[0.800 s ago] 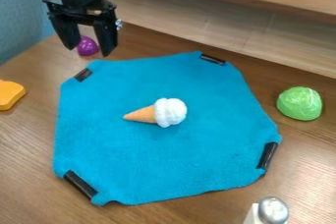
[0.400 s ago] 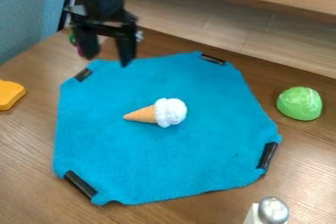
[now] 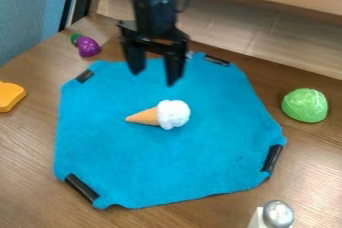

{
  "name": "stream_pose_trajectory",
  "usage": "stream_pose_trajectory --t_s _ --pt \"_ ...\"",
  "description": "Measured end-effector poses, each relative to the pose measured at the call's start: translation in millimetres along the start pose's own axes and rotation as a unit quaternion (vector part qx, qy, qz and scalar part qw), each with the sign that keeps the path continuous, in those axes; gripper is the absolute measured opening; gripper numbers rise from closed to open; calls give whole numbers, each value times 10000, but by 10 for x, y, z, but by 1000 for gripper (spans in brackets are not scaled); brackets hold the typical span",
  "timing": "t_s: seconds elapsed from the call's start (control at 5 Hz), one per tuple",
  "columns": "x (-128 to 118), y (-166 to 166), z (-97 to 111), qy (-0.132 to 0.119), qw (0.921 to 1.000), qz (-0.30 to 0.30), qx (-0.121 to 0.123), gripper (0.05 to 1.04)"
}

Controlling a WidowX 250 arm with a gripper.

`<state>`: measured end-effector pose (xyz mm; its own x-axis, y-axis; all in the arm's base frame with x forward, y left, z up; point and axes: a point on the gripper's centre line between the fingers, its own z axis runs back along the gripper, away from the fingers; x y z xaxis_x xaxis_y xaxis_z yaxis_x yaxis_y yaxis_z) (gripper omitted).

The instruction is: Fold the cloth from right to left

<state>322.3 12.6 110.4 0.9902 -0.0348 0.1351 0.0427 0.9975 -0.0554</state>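
Blue octagonal fabric cloth (image 3: 174, 162) has its right edge (image 3: 256, 103) mostly right and camera-side of the black two-finger end effector (image 3: 155, 77), which is open, empty tbh.

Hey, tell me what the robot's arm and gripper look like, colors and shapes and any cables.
The arm is black, with rounded, chunky sections, a grey band around it and a thin dark cable looping at its side. The gripper is black too, with two flat, blocky fingers hanging from a wider crosspiece.
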Motion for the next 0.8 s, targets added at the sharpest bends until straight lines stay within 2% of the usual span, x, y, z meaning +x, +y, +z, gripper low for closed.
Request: stream_pose_trajectory --t_s 0.4,0.8 --pt "140 -698 -242 168 9973 -681 -199 1000" --pt "229 -1134 -437 270 9942 -1034 -137 1001"
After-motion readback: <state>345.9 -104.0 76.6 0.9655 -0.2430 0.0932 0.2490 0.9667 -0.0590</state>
